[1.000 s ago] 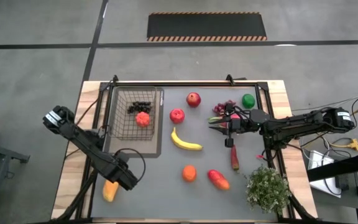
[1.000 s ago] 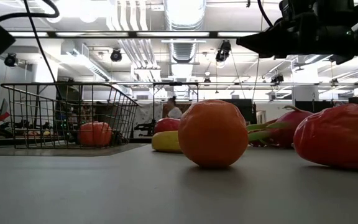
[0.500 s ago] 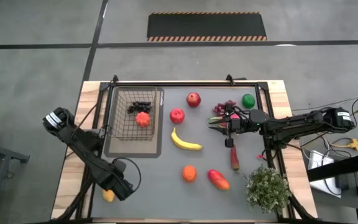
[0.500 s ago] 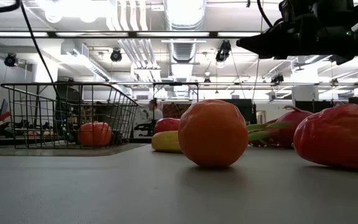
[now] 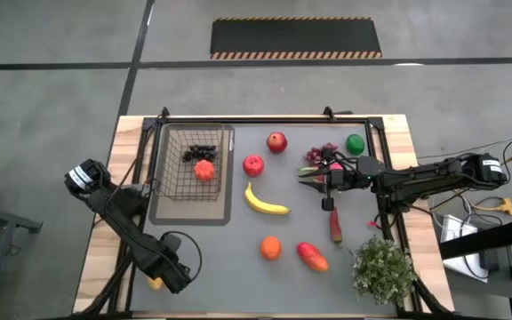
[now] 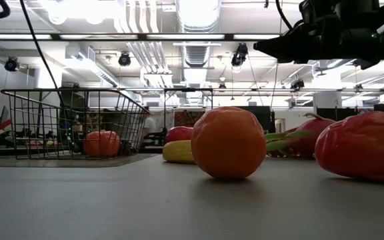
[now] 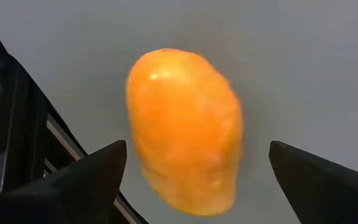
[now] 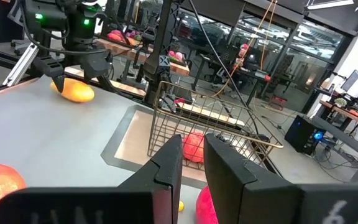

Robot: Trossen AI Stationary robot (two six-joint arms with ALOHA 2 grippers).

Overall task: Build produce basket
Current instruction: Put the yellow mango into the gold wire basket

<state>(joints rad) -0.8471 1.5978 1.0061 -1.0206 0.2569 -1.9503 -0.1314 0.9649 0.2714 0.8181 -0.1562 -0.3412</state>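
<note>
A yellow-orange mango lies on the table near its front left corner. My left gripper is open above it, pointing down. In the left wrist view its two fingers stand on either side of the mango without touching it. The wire basket stands on a flat tray at the back left and holds dark grapes and a red fruit. My right gripper is shut and empty, held above the table by the pink dragon fruit.
Loose on the table are a red apple, a pomegranate, a banana, an orange, a red mango, a chilli, a lime and purple grapes. A potted plant stands at the front right.
My left gripper has gone toward the table's near edge and a little left, ending over the yellow-orange mango, which has stayed where it was. My right arm has kept still.
</note>
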